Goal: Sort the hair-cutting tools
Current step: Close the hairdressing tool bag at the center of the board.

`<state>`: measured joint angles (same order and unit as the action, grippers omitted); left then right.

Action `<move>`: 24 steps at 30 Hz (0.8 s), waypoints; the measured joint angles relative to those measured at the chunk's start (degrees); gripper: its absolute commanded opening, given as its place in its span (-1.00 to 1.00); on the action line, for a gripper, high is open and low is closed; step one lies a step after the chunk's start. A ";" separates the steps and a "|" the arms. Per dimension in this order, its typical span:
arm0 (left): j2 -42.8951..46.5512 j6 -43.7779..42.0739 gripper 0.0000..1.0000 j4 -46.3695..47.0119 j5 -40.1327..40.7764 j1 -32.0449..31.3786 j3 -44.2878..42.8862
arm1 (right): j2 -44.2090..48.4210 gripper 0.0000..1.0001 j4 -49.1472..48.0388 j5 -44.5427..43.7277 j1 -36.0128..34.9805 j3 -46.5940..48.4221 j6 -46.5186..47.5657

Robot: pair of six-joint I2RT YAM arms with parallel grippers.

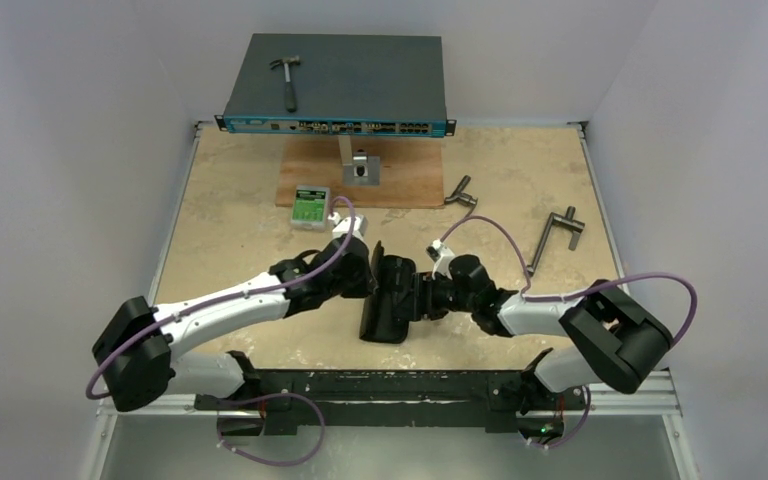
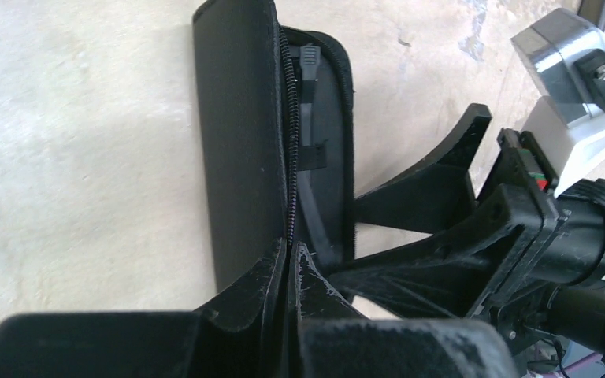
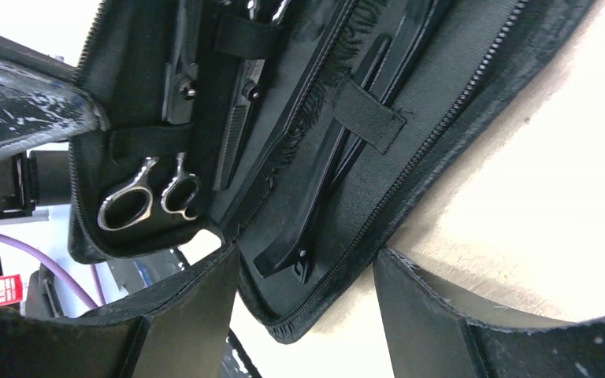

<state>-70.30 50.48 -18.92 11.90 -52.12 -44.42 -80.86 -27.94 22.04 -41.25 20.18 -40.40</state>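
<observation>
At mid-table the left gripper (image 2: 291, 264), arm stretched inward, is clamped on one flap of the black zip case (image 1: 380, 310). The right gripper (image 3: 303, 268), arm folded inward, gapes astride the other flap. Scissors (image 3: 142, 197) and comb (image 3: 347, 150) lie strapped inside.

The left end effector (image 2: 291, 264) pinches the half-open black zip case (image 2: 236, 142), seemingly at its zipper edge

Plain pale walls (image 1: 70, 150) are closing in the table (image 1: 240, 210) on the left, right and far sides. Its beige, stone-patterned top is taking soft, even light. A brown board (image 1: 415, 175) is lying near the far edge, and a black rail (image 1: 410, 385) is running along the near edge.
</observation>
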 measured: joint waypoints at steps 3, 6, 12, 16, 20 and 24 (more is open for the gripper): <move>-4.59 -1.09 -1.00 1.29 -0.83 -1.25 -2.82 | 1.01 0.28 -0.39 0.04 0.00 -1.01 -0.61; -8.66 -1.86 -1.00 2.67 -2.01 -2.01 -4.76 | 4.00 0.30 1.86 -1.11 0.00 -1.75 -0.85; -14.67 -2.10 -1.00 5.57 -4.70 -3.08 -7.19 | 16.22 0.35 11.67 -9.57 0.00 -1.88 -1.88; -17.68 -2.29 -1.00 7.28 -6.10 -3.91 -8.07 | 22.71 0.46 17.81 -15.13 0.48 -1.92 -3.41; -19.87 -3.21 -1.00 8.72 -6.75 -4.72 -8.61 | 26.82 0.46 21.44 -18.10 3.65 -2.01 -4.42; -21.68 -3.78 -1.00 10.91 -7.30 -5.42 -8.59 | 26.69 0.46 22.14 -18.64 7.52 -2.01 -4.55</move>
<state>-91.98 46.70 -8.01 4.60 -57.54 -53.01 -54.17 -5.80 3.40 -33.74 18.17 -44.95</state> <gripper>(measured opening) 0.009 0.730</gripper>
